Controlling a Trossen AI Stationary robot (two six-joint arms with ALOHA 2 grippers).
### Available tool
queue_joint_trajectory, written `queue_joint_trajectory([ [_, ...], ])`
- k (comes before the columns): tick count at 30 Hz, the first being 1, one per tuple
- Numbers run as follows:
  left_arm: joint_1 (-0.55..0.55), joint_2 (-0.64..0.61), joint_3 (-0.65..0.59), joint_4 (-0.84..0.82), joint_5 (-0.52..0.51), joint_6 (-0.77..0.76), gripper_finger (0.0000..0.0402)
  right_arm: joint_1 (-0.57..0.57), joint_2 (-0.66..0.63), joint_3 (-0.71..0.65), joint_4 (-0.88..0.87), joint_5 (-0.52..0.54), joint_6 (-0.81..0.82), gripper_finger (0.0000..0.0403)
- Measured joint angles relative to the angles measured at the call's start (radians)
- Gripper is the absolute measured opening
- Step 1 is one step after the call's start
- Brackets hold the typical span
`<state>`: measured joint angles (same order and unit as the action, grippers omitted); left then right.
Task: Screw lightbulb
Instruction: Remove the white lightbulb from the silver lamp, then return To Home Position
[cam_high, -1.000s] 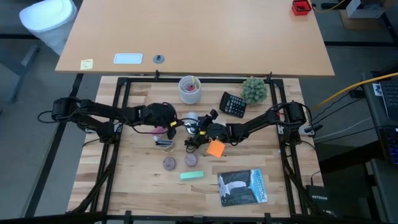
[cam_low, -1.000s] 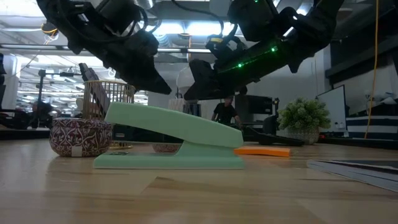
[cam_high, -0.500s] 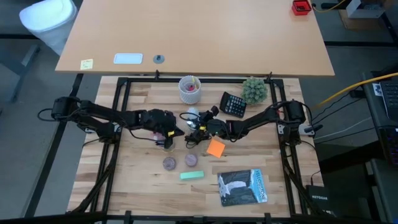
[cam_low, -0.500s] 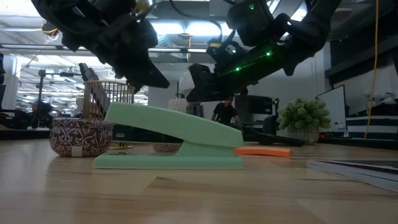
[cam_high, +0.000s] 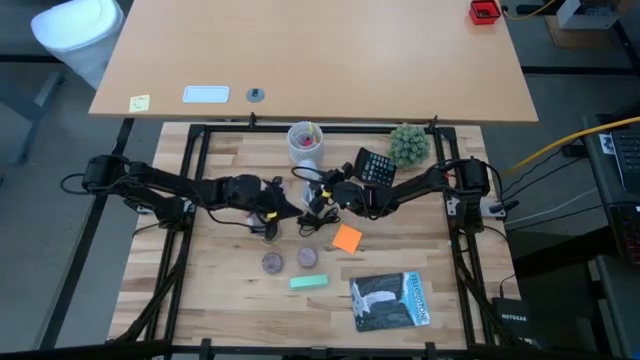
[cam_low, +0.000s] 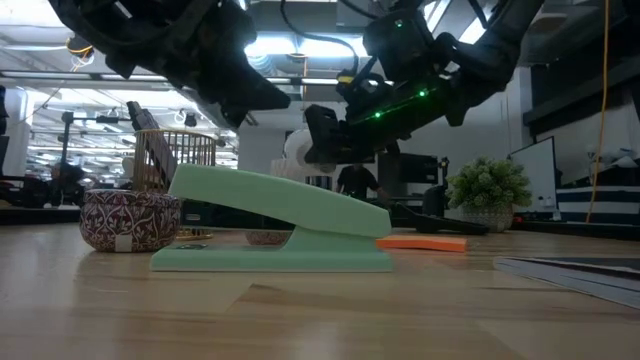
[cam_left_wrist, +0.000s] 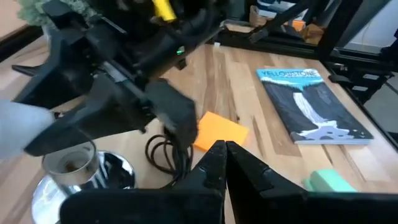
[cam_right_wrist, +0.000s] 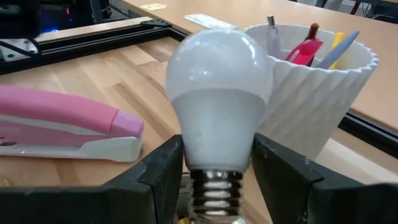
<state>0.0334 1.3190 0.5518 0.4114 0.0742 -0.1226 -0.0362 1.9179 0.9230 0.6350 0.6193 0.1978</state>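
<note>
The right gripper (cam_right_wrist: 214, 171) pinches the lightbulb (cam_right_wrist: 219, 109) above mid-table, near the pen cup (cam_right_wrist: 311, 87). The left gripper (cam_left_wrist: 225, 149), pressed together, hovers by the socket (cam_left_wrist: 78, 171). Best to align the threads straight over it.

- Lightbulb (cam_right_wrist: 219, 87): matt frosted white dome, smooth; ribbed silvery metal screw base.
- White cup (cam_right_wrist: 317, 87): matt, ribbed wall, looks plastic.
- Pink stapler (cam_right_wrist: 62, 127): smooth plastic, faint sheen.
- Counter (cam_high: 230, 290): pale wooden slats, visible grain, satin finish.
- Socket disc (cam_left_wrist: 81, 180): polished, mirror-like metal.
- Book (cam_left_wrist: 314, 112) at 5 o'clock on the counter: glossy paper cover.
- Right end effector (cam_right_wrist: 214, 168): matt black plastic fingers.
</note>
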Motion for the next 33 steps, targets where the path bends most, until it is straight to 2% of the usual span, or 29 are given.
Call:
queue_joint_trajectory([
  [18, 0.056, 0.000, 0.000, -0.013, -0.012, 0.002, 0.0001, 0.003, 0.000, 0.000, -0.010, -0.002, -0.001, 0.0188],
  [20, 0.059, 0.000, 0.000, -0.013, -0.041, 0.018, 0.0001, 0.003, 0.000, 0.000, -0.011, -0.002, -0.001, 0.0188],
  [25, 0.091, -0.001, 0.000, -0.013, -0.186, 0.026, 0.0001, 0.003, 0.000, 0.000, -0.010, -0.002, -0.001, 0.0188],
  [33, 0.152, -0.004, 0.000, 0.028, -0.202, 0.007, 0.0001, 0.012, -0.065, -0.001, -0.016, -0.002, -0.063, 0.0188],
])
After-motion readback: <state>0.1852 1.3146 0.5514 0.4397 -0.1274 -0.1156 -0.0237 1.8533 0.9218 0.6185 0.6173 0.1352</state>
